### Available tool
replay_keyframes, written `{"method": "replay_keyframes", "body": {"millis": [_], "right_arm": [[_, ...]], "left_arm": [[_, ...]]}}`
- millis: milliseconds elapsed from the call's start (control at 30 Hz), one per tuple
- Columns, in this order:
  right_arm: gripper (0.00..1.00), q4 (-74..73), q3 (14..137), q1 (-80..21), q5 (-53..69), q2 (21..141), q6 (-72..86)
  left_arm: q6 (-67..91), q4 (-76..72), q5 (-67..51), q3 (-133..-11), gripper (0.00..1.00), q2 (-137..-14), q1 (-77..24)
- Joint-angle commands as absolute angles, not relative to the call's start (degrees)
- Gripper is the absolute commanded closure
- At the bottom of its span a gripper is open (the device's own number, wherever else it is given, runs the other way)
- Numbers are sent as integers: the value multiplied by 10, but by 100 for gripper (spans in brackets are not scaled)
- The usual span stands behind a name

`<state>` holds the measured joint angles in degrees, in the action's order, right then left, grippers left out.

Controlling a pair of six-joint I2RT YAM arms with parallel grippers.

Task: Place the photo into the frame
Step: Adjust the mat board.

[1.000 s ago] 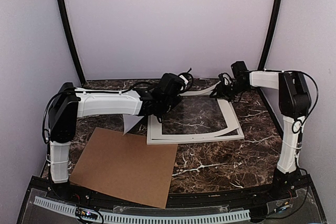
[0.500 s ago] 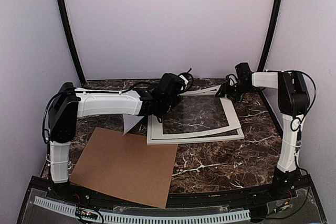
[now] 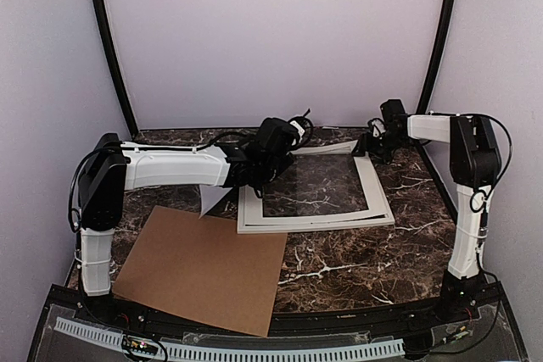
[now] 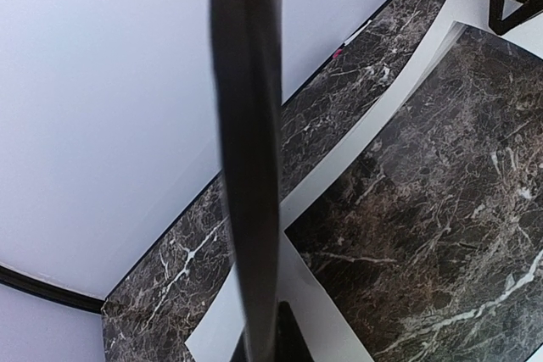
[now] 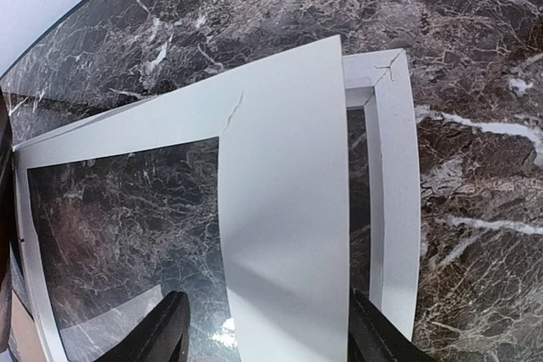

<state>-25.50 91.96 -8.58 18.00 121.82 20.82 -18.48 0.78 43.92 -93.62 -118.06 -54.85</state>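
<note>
The white frame [image 3: 316, 224] lies flat mid-table, and its right rail [image 5: 395, 175] shows in the right wrist view. A white wide-bordered mat [image 3: 373, 189] rests on it, slightly bowed. My left gripper [image 3: 265, 165] hovers over the frame's left end, shut on the photo [image 4: 246, 125]. The photo appears edge-on as a dark band in the left wrist view, and its pale back [image 3: 214, 198] hangs below the arm. My right gripper [image 3: 372, 143] is open above the frame's far right corner. Its fingers [image 5: 172, 328] straddle the mat's border [image 5: 284, 209] without gripping it.
A brown cardboard sheet [image 3: 208, 269] lies at the front left, near the left arm's base. Light walls with black corner posts [image 3: 109, 48] enclose the dark marble table [image 3: 356, 269] on three sides.
My right gripper has opened wider and drawn back toward the far right corner. The mat's lifted corner has settled lower onto the frame. The left arm has not moved.
</note>
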Motion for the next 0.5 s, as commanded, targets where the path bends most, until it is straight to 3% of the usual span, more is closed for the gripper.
{"method": "replay_keyframes", "body": {"millis": [0, 233, 467], "right_arm": [[40, -249, 908, -84, 185, 1182, 200], [41, -259, 885, -87, 210, 1162, 201], [39, -291, 881, -87, 139, 1155, 186]], "left_arm": [[-190, -16, 439, -944, 100, -1169, -547], [-194, -20, 444, -943, 100, -1169, -547], [-193, -23, 443, -940, 100, -1167, -547]]}}
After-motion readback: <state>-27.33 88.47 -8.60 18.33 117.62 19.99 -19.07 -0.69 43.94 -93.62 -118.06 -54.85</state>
